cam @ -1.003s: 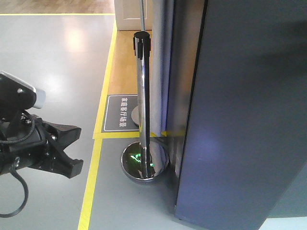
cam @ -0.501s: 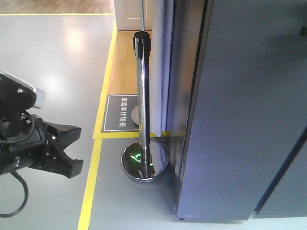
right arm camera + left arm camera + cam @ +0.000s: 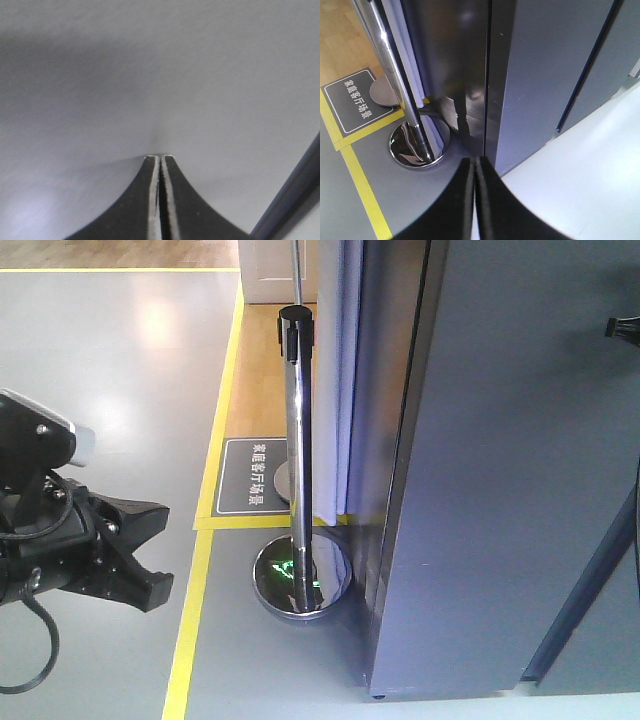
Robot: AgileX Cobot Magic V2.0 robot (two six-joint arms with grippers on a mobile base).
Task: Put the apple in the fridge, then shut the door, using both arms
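Only the right wrist view shows the right gripper [image 3: 160, 159] pinched together, tips against the door [image 3: 150, 75]; the left gripper [image 3: 474, 162] (also pressed together) hangs off the door's edge.

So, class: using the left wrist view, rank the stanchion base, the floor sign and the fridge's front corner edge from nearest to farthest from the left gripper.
1. Fridge corner edge, just ahead of the left gripper.
2. Stanchion base, ahead on the left.
3. Floor sign, far left, beyond the yellow line.

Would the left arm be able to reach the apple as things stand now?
Probably not. No apple shows in any view, and the fridge door looks nearly shut against the fridge. The left gripper is closed and hangs off to the side near the stanchion post.
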